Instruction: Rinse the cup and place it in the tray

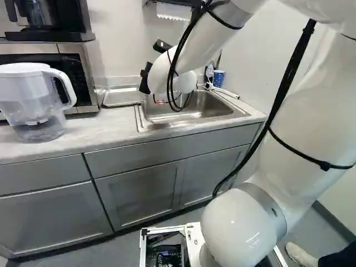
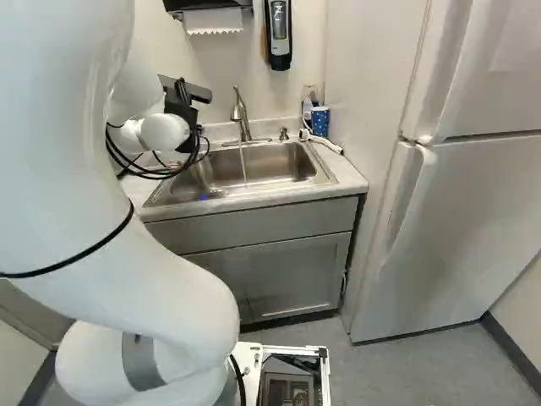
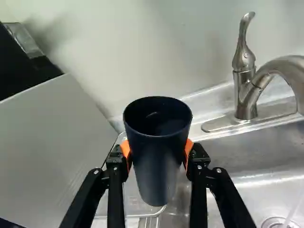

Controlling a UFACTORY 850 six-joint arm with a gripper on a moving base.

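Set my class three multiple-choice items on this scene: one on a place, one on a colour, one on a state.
1. Where is the pitcher?
A in the sink
B on the countertop
C on the floor

2. What colour is the cup in the gripper?
A dark navy
B white
C yellow

3. The faucet is:
A off
B lying down
C running

1 B: it stands left of the sink.
2 A: its outer wall shows navy.
3 C: a thin stream falls from the spout.

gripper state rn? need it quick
Gripper: closed on the dark blue cup, an orange pad on either side, cup mouth facing up.
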